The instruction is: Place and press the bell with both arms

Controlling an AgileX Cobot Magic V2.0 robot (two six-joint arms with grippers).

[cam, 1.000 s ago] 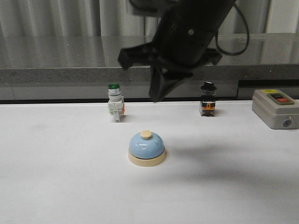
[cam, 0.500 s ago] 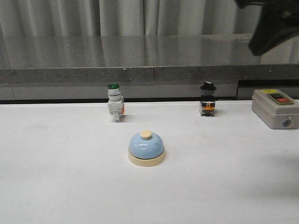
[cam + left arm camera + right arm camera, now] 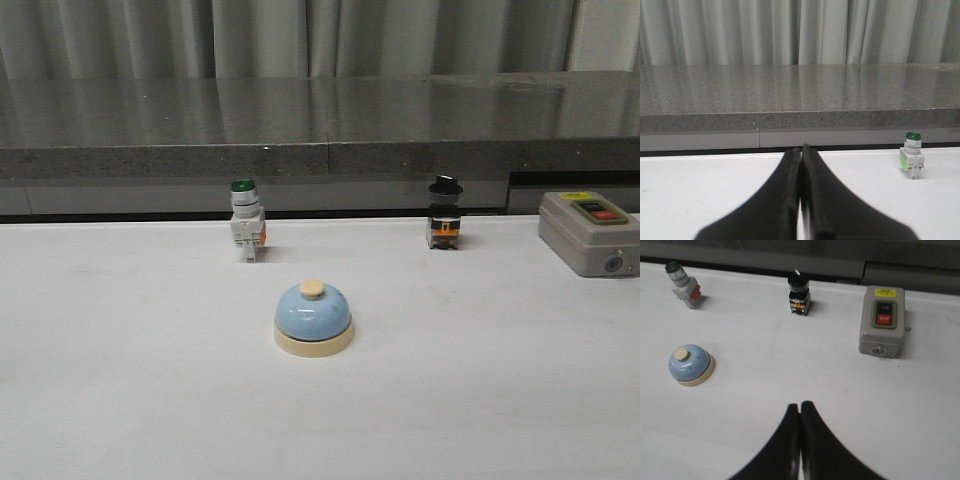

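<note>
The light-blue bell point(image 3: 313, 318) with a cream base and cream button stands upright in the middle of the white table. It also shows in the right wrist view point(image 3: 690, 365). Neither arm shows in the front view. My left gripper point(image 3: 801, 148) is shut and empty, raised over the table, pointing at the back ledge; the bell is out of its view. My right gripper point(image 3: 800, 406) is shut and empty, raised above the table, well away from the bell.
A green-capped white push-button switch point(image 3: 245, 219) stands behind the bell to the left. A black knob switch point(image 3: 444, 213) stands behind to the right. A grey box with a red button point(image 3: 589, 232) sits at the far right. A grey stone ledge point(image 3: 320, 125) runs along the back.
The right arm, which hung over the bell earlier, has swung up and to the right and left the front view. The bell has not moved.
</note>
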